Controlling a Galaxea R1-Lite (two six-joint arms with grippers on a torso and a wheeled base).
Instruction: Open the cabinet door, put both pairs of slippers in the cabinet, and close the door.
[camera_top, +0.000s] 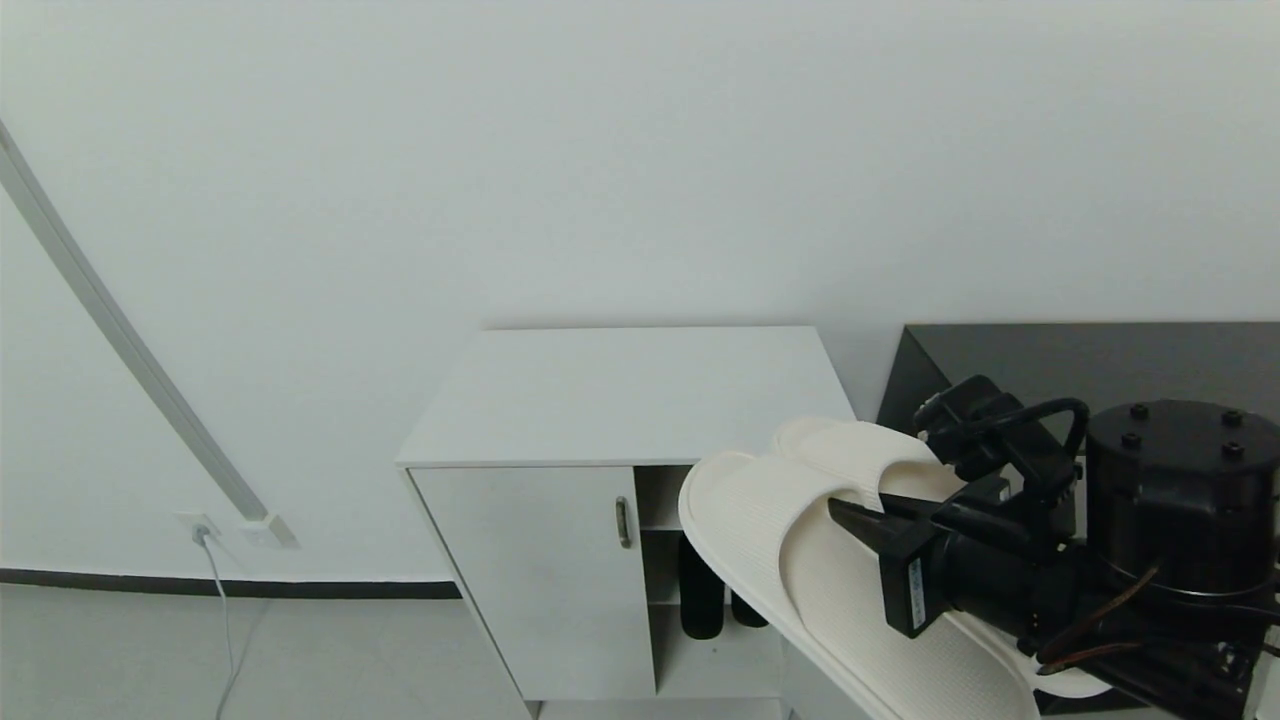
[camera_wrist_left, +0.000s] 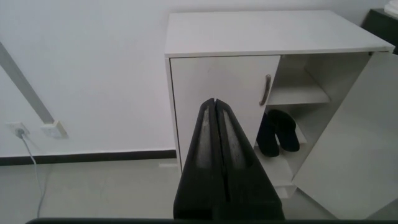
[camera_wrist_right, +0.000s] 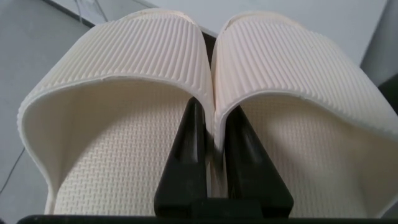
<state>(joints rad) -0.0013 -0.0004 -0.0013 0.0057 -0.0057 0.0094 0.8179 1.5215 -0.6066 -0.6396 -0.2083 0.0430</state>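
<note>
While my right gripper (camera_top: 852, 516) is clamped on the pair of cream slippers (camera_top: 790, 545), one finger under each strap and pinching their inner edges together, I hold them raised just in front of the white cabinet (camera_top: 620, 395). Its handled door (camera_top: 540, 570) is shut and the other door (camera_wrist_left: 354, 143) is swung open. A pair of black slippers (camera_top: 700, 592) stands inside, below the upper shelf. My left gripper (camera_wrist_left: 214, 104), fingers pressed together on nothing, points toward the shut door.
</note>
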